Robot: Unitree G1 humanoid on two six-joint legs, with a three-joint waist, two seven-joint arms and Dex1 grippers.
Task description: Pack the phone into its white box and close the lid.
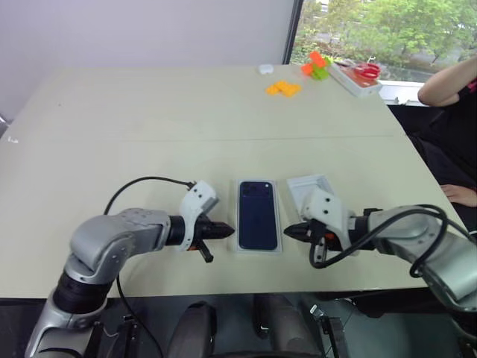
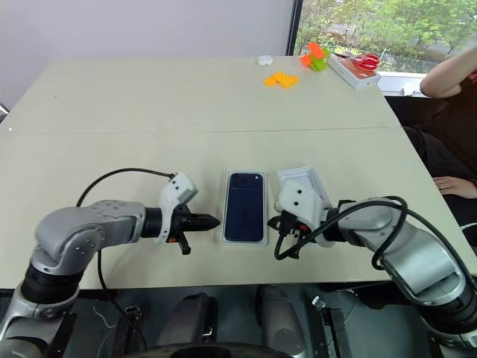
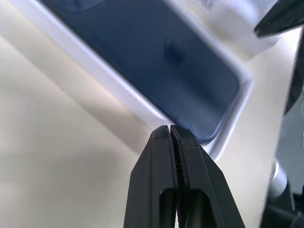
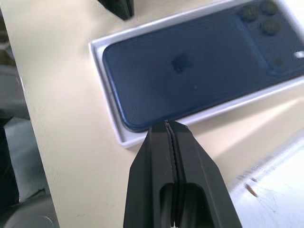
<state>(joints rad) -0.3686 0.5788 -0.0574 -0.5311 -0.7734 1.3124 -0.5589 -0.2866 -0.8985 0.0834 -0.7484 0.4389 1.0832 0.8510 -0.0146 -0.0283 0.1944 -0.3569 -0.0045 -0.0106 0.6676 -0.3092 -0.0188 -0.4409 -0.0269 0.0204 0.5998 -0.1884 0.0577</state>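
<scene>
Phone [image 1: 258, 214] lies in white box [image 1: 238, 242] near desk [image 1: 149, 127] front edge. Lid [image 1: 308, 185], probably, beside it. Left gripper [image 1: 228, 232] and right gripper [image 1: 291, 230] flank box, jaws closed, empty.

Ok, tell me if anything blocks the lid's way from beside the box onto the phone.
Nothing visible does. The phone already lies in the white box; the lid sits right beside it, with only bare table between. The right gripper, shut, hangs near the box's edge.
</scene>
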